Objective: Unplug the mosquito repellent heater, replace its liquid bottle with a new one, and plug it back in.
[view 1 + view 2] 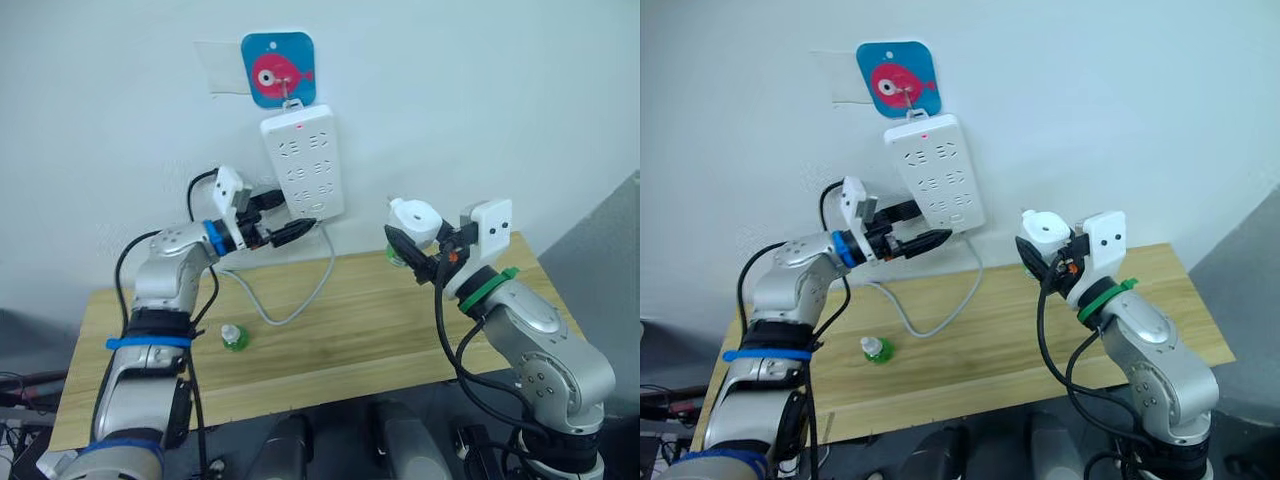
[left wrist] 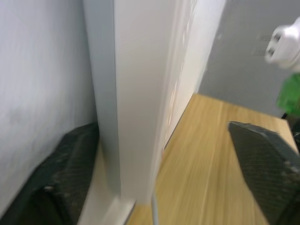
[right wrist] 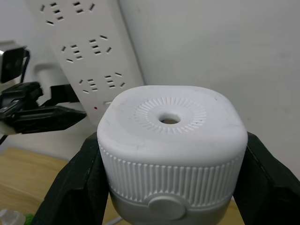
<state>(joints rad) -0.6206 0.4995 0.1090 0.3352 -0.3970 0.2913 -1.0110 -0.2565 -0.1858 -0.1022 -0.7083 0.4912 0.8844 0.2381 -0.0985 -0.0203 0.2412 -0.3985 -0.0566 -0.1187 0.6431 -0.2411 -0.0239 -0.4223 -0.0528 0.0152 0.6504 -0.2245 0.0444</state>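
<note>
One mosquito repellent heater (image 3: 171,150) sits clamped in the right gripper (image 1: 412,252), held up off the table (image 1: 400,330); the left gripper (image 1: 283,220) spreads wide around one power strip's (image 1: 303,160) lower end — one green bottle (image 1: 233,338) lies below

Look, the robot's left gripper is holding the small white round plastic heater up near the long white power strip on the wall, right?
Not the left. The right gripper holds the small white round plastic heater, as the right wrist view shows, near the long white power strip.
</note>
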